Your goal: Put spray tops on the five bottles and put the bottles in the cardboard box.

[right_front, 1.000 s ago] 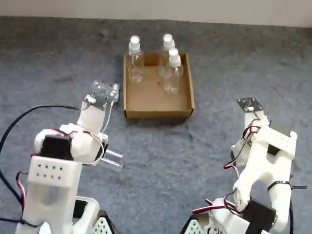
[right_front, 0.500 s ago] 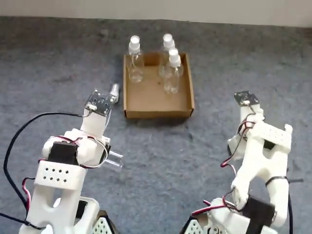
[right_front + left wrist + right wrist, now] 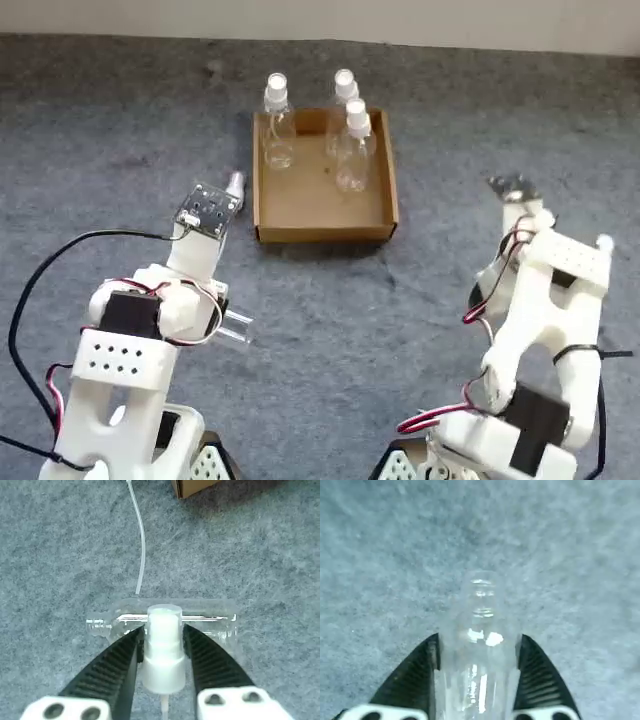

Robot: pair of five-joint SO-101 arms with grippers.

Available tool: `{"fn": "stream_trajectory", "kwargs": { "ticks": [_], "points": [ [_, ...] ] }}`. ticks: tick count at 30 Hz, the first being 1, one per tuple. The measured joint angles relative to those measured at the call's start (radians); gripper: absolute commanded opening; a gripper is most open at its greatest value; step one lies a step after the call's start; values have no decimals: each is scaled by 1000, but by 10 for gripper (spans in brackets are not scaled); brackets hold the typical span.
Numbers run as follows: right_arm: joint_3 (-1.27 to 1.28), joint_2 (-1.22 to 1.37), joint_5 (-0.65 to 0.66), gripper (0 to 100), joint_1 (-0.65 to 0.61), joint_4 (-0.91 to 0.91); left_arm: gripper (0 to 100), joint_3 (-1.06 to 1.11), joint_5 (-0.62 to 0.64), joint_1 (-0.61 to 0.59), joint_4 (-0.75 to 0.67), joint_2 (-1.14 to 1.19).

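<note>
altogether five clear plastic bottles are in sight, and five white spray tops. three bottles stand upright in the far half of the shallow brown cardboard box (image 3: 325, 232), each capped with a spray top: the left bottle (image 3: 277, 125), the back bottle (image 3: 343, 105) and the front bottle (image 3: 354, 150), the last two close together. the fourth bottle (image 3: 212, 619) lies on its side on the grey carpet (image 3: 450, 100) by the left arm, its threaded neck bare.

one loose spray top (image 3: 162, 652) is a white ribbed cylinder with a thin clear dip tube (image 3: 142, 545) running from it toward the left wrist. the left gripper (image 3: 162, 630) pinches this top between its black ribbed fingers, hanging over the lying bottle, just left of the box. the left arm is bent at the elbow with its wrist tipped down.

the fifth bottle (image 3: 480, 630), uncapped, sits clamped in the right gripper (image 3: 479, 640), its open neck pointing away from the wrist. the right arm is stretched forward, its gripper well apart from the box, on its right.
</note>
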Motion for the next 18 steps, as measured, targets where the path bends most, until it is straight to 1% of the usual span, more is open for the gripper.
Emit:
{"fn": "stream_trajectory", "kwargs": {
  "ticks": [2, 4, 6, 8, 11, 13, 16, 18],
  "points": [
    [-74, -72, -32, 5, -43, 64, 3, 0, 5, 0, -6, 0],
    [-118, -166, -101, 4, -114, 83, 3, 0, 6, 0, -35, 0],
    [-124, -272, -164, 4, -206, 89, 3, -6, 6, 0, -55, 0],
    [-109, -387, -215, 4, -325, 80, 3, -43, 6, 0, -61, 0],
    [-20, -549, -287, 4, -514, 14, 3, -141, 15, 0, -61, 0],
    [71, -621, -313, 4, -623, -54, 3, -222, 57, 0, -61, 0],
    [232, -660, -327, 4, -773, -183, 3, -350, 132, -3, -64, 0],
    [342, -666, -330, 4, -855, -293, 3, -422, 149, -14, -92, 0]
  ]
}}
